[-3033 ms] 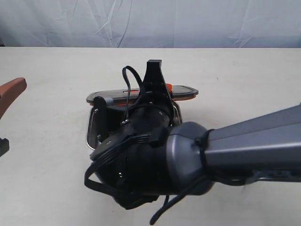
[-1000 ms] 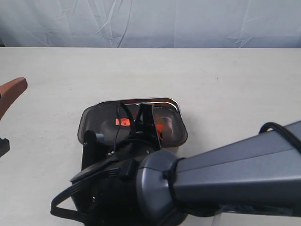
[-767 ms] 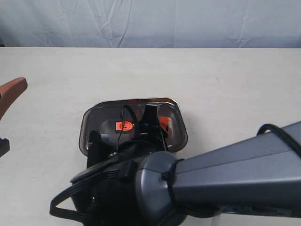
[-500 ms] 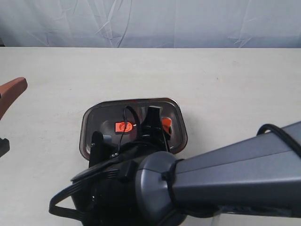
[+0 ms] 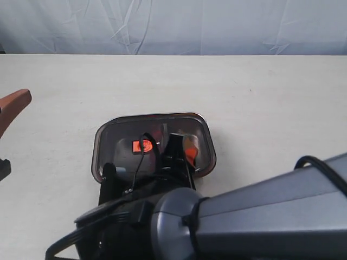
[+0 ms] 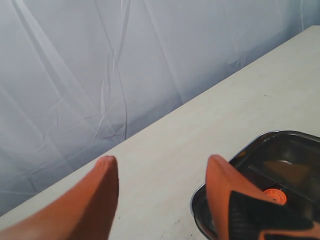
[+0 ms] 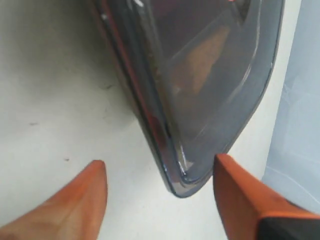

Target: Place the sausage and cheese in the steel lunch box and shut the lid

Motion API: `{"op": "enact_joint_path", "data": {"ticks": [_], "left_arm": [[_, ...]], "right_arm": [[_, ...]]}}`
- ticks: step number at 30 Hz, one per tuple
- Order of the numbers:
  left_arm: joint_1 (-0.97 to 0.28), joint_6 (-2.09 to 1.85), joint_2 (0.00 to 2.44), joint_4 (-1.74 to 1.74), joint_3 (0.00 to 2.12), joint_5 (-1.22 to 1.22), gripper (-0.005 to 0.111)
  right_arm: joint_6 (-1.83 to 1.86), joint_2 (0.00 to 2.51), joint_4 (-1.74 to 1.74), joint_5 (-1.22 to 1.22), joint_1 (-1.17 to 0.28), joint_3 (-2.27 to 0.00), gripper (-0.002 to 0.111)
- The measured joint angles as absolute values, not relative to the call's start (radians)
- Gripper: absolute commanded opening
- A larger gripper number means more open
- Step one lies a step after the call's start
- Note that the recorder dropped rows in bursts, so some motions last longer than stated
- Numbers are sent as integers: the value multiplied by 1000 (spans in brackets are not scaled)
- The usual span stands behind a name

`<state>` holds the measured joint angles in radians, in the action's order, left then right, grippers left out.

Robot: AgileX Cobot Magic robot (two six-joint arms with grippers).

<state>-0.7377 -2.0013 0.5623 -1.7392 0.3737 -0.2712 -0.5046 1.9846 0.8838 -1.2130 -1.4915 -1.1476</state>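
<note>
Sitting mid-counter point(image 5: 271, 92), long axis running left to right: the steel lunch box point(image 5: 157, 115), with the lid point(image 5: 122, 143) lying over it (seating impossible to judge). Showing dimly through the lid: the cheese point(image 7: 202, 60); failing to make out the sausage. Hovering just near of the lid's near edge, far closer than the other arm: the right gripper point(image 7: 159, 167), gaping wide, straddling a lid corner, gripping nothing. Idling well left: the left gripper point(image 6: 161, 162), likewise spread and empty.
</note>
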Motion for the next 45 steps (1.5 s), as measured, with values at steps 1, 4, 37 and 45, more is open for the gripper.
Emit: {"op": "enact_joint_path", "data": {"ticks": [1, 4, 37, 45], "left_arm": [[-738, -2001, 562, -1739, 374, -271, 51], [-738, -2001, 562, -1739, 374, -271, 51], [-738, -2001, 562, -1741, 374, -464, 51], [-738, -2001, 562, -1741, 374, -464, 51]], "right_arm": [[-505, 1985, 884, -1213, -1504, -1148, 59], [-508, 1985, 869, -1213, -1538, -1148, 44], [-373, 1805, 184, -646, -1296, -1148, -1], [-372, 1848, 162, -622, -1282, -1148, -1]]}}
